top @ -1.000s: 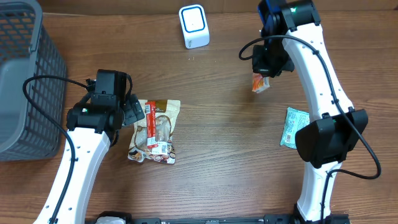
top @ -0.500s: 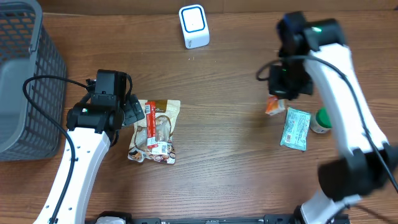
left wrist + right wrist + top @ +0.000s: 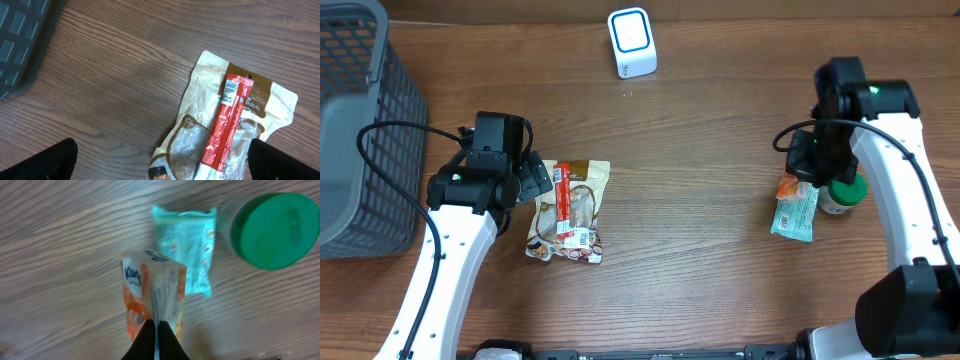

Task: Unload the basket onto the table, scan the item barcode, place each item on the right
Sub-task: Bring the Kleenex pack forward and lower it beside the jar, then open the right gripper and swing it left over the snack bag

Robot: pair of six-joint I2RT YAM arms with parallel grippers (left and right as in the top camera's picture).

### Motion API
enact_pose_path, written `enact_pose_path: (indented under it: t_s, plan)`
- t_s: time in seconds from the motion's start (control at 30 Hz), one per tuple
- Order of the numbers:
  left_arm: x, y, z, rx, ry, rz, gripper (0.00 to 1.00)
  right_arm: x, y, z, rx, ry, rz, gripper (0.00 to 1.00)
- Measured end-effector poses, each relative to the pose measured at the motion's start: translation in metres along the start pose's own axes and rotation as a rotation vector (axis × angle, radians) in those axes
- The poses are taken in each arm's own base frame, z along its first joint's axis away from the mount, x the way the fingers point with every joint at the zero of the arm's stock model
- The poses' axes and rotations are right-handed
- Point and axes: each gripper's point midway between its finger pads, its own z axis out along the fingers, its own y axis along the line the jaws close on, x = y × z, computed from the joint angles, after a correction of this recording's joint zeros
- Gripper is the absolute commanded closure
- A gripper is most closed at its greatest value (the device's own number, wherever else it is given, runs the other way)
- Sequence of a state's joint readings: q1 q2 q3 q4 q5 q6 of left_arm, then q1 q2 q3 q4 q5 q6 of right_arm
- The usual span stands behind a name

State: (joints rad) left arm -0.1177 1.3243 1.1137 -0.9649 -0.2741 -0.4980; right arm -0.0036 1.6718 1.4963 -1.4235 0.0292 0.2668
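Your right gripper is pinching the orange tissue pack tight, over the teal packet near the green-lid jar. Hold it firm, lower it there, and let go. Your left gripper is wide open and holds nothing.

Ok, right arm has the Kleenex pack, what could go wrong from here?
1. The right gripper pinches the Kleenex pack only by its thin end, so it could slip or twist.
2. It hangs partly over the teal packet beside the green-lidded jar; lowering here might land on the packet or knock the jar.
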Motion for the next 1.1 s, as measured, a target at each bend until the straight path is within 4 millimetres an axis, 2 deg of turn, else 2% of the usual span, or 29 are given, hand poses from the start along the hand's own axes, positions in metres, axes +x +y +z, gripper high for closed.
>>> enact_pose_path:
  t_s: [0.23, 0.43, 0.83, 1.1]
  plan:
    - [0.000, 0.000, 0.000, 0.000, 0.000, 0.000, 0.01, -0.006, -0.031, 0.038, 0.017, 0.003, 0.084, 0.96]
    - [0.000, 0.000, 0.000, 0.000, 0.000, 0.000, 0.00, -0.009, -0.032, 0.056, 0.011, -0.019, 0.062, 0.96]
    - [0.000, 0.000, 0.000, 0.000, -0.001, 0.000, 0.01, -0.008, -0.036, 0.058, 0.030, -0.017, 0.048, 0.95]
    - [0.000, 0.000, 0.000, 0.000, 0.000, 0.000, 0.00, -0.004, -0.036, 0.058, 0.032, -0.001, 0.043, 0.84]
